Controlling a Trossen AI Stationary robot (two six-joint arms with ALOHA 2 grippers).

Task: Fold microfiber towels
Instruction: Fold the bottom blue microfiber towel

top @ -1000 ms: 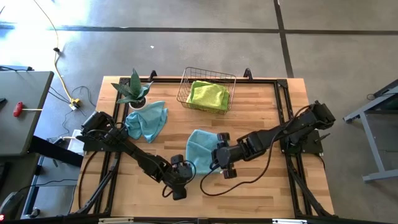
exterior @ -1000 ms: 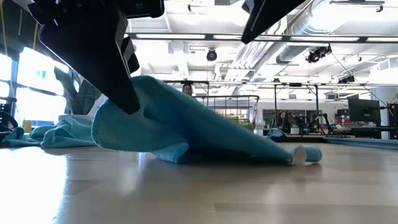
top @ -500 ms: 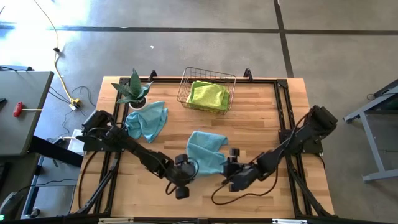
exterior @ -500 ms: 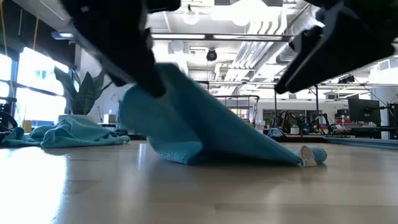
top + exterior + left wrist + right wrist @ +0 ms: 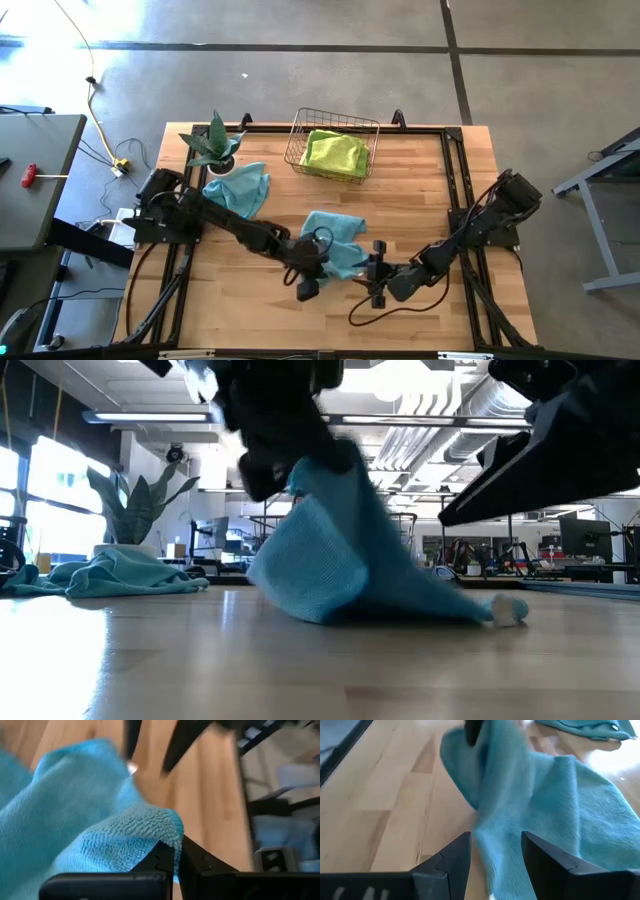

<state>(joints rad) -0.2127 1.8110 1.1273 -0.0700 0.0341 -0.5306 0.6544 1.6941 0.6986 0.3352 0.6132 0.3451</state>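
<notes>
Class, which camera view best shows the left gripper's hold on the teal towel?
The left wrist view: the left gripper fingers pinch the teal towel edge in close-up. The high view shows it small, the low view blurred, the right wrist view only a dark tip.

Three towels are in sight: two teal ones on the table, the one in the middle and the crumpled one near the plant, and one lime green towel inside the basket. There is one wire basket, one potted plant, one wooden table, and two grippers, the left gripper and the right gripper
</notes>
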